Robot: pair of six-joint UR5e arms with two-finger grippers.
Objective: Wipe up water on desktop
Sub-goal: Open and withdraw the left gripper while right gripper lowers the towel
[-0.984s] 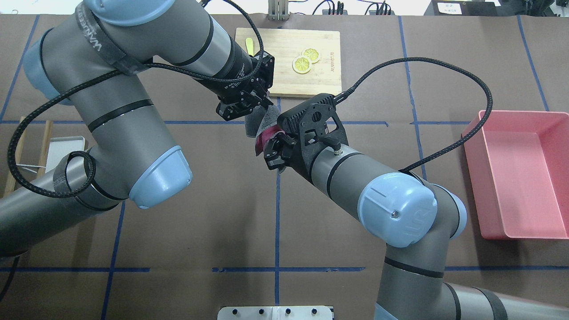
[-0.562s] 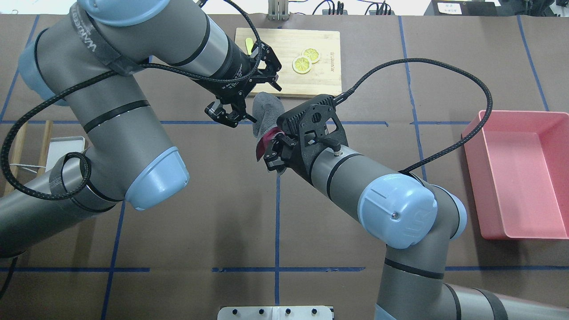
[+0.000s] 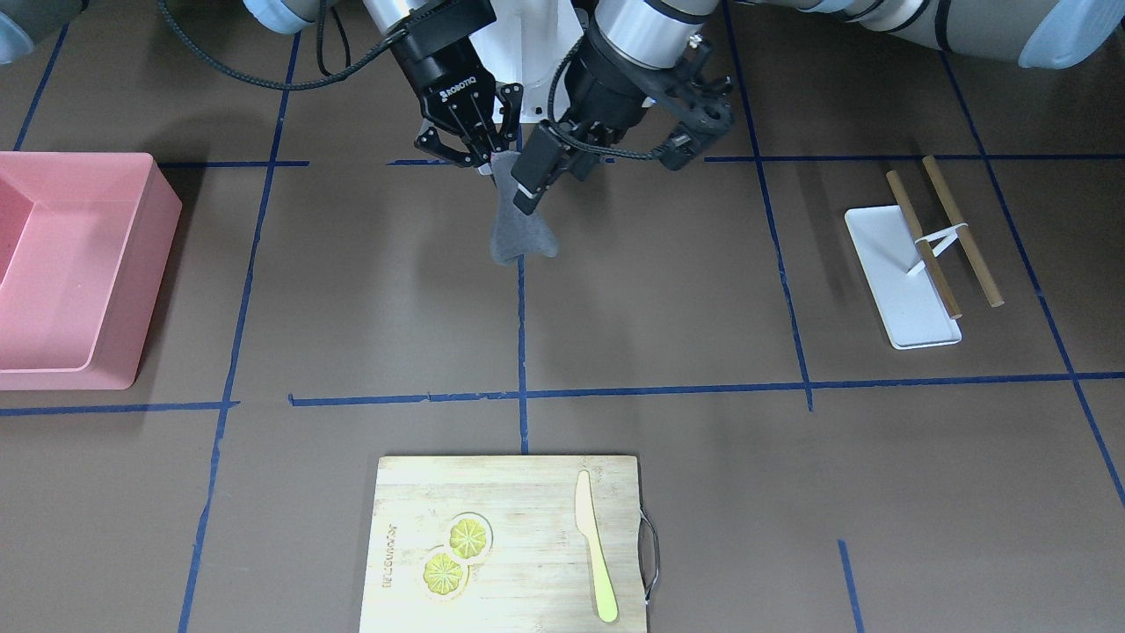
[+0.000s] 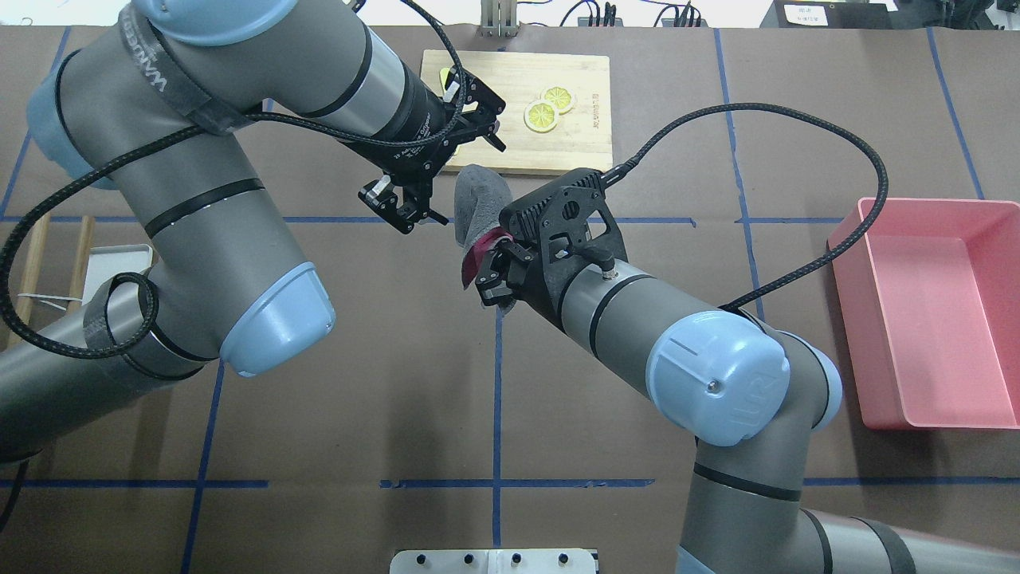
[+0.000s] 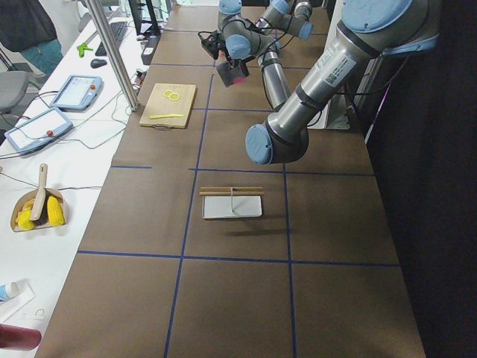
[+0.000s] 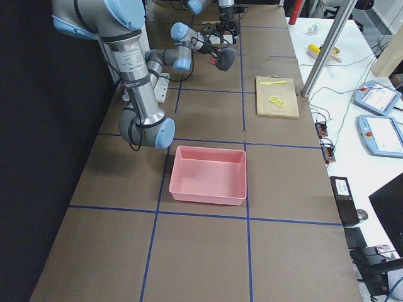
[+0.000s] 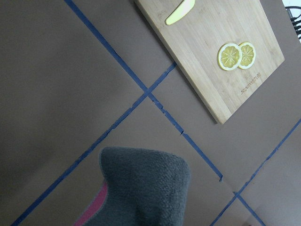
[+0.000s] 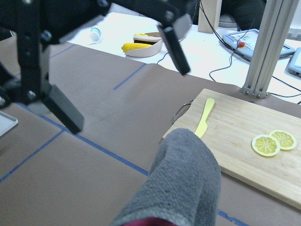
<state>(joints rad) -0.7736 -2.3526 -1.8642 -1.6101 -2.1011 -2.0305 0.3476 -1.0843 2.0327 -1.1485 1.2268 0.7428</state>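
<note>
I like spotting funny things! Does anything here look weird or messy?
Nothing looks spilled or broken. The oddest thing: the grey cloth hangs from the right gripper, yet no water shows on the desktop.

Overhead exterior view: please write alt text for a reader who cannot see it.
The right gripper is shut on a grey cloth with red trim over the dark-brown desktop; the open left gripper is beside it.

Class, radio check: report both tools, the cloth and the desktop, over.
Left tool open, apart from grey cloth. Right tool shut on it, above desktop. No water visible.
</note>
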